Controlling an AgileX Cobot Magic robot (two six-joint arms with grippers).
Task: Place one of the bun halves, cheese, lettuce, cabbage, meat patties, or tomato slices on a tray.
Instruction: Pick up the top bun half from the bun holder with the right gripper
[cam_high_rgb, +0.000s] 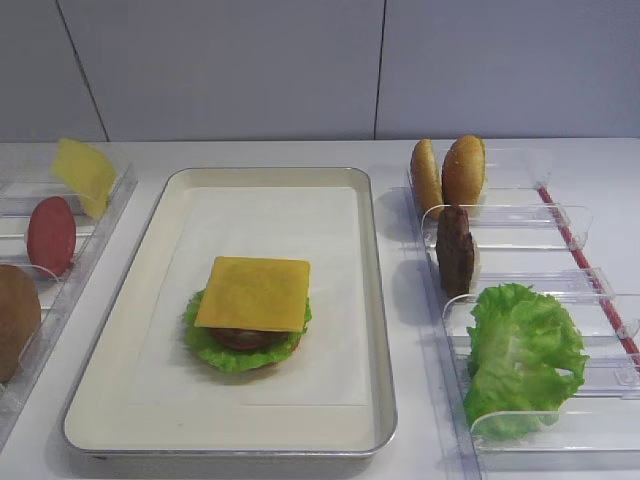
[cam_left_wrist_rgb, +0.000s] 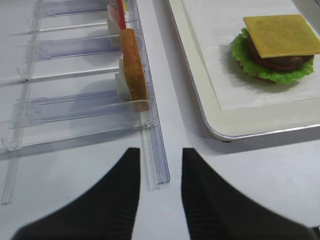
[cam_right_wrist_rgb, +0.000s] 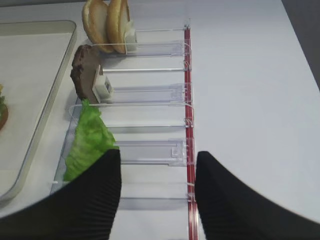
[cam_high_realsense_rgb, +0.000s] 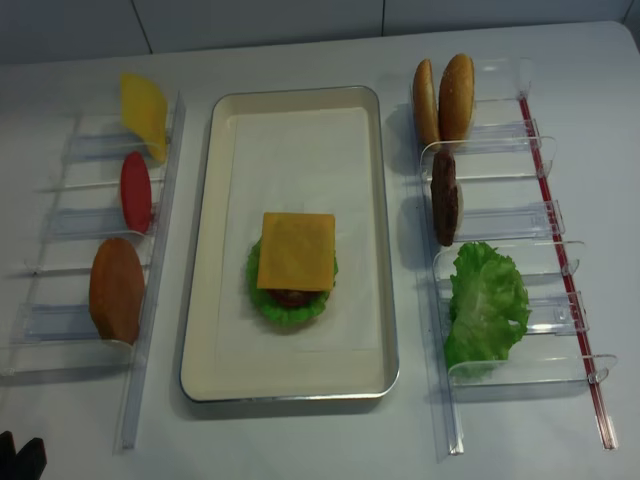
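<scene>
A white desk (cam_high_rgb: 400, 150) with a smooth matte top fills the views, evenly lit with soft, faint shadows. Beyond its far edge stands a pale grey panelled wall (cam_high_rgb: 230, 70), split by thin dark vertical seams. No window or floor shows.

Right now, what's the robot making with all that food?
A burger. On the tray sits a stack: lettuce, a patty and tomato, with cheese on top. Neither gripper holds anything. The left gripper hangs half open near the left bins; the right gripper hovers open over the right bins, where buns, another patty and more lettuce wait.
</scene>
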